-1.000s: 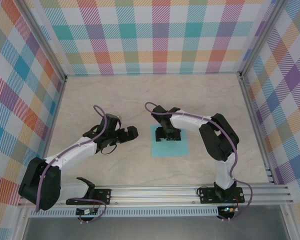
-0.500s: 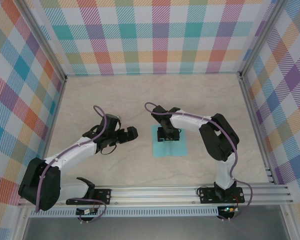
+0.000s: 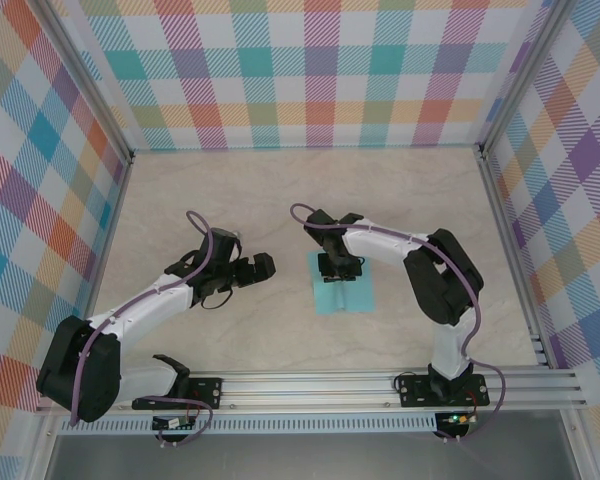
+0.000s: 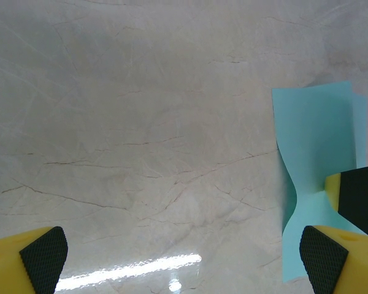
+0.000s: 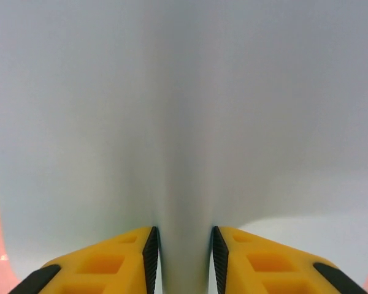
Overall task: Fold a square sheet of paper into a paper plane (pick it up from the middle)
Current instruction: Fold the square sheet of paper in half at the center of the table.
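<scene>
We hold our left arm (image 3: 145,305) stretched from its base up and to the right, elbow low, the wrist turned so that the left gripper (image 3: 263,265) points toward our other arm. Its jaws stand wide apart, black pads (image 4: 44,260) at opposite corners of the wrist view, gripping nothing. Our right arm (image 3: 438,285) rises from its base, folds at the elbow and reaches left, wrist bent downward. The right gripper (image 3: 338,272) points straight down, jaws nearly together, pinching a raised ridge of the square sheet of paper (image 5: 184,122) between its yellow fingers (image 5: 110,263)

Matt, smooth square sheet of paper (image 3: 348,298); glossy marble-patterned table (image 3: 230,190).
</scene>
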Robot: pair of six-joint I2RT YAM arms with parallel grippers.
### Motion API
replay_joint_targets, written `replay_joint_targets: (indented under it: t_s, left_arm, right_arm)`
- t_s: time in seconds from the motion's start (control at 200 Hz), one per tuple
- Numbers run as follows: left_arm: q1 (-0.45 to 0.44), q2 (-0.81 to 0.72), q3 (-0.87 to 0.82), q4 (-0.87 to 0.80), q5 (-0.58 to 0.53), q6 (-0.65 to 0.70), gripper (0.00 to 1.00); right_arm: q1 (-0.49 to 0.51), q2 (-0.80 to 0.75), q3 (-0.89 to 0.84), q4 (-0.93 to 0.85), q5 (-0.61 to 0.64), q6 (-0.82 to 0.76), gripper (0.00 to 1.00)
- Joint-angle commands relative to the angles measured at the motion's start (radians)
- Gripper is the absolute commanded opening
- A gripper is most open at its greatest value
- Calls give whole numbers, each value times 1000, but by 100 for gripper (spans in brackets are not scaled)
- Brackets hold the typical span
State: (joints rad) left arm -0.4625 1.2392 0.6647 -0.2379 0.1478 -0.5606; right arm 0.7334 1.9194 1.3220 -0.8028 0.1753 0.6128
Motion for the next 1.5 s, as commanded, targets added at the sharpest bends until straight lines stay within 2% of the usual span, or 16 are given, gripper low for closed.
replay_joint_targets:
  t_s: [0.0, 0.2, 0.315, 0.53, 0.735, 0.96, 1.085, 1.16, 1.345, 1.495]
  left_arm:
    - [-7, -27, 12, -32, -15, 15, 100]
    - [-7, -29, 10, -32, -16, 10, 100]
    - [-7, -30, 13, -32, -18, 8, 100]
    - [-6, -43, 22, -72, -22, 9, 100]
    - [-6, -50, 28, -70, -7, 8, 100]
    - [-6, -51, 34, -52, 42, 4, 100]
    - [-6, -41, 32, 18, 127, -12, 100]
    - [-7, -34, 33, 53, 168, -31, 100]
    - [-10, -25, 36, 76, 183, -43, 100]
    - [-16, 3, 36, 95, 215, -47, 100]
  right_arm:
    - [3, -67, 0, -10, -13, -10, 28]
    - [3, -144, -10, 6, -48, -16, 24]
    - [2, -201, -29, 51, -112, -21, 25]
    - [-41, -299, -88, 216, -343, 3, 27]
    - [-121, -366, -251, 470, -552, 97, 30]
    - [-202, -365, -431, 600, -596, 143, 33]
    - [-222, -370, -489, 607, -570, 129, 35]
    - [-231, -383, -504, 594, -550, 114, 37]
    - [-250, -389, -515, 568, -537, 90, 44]
    - [-252, -374, -517, 582, -545, 87, 45]
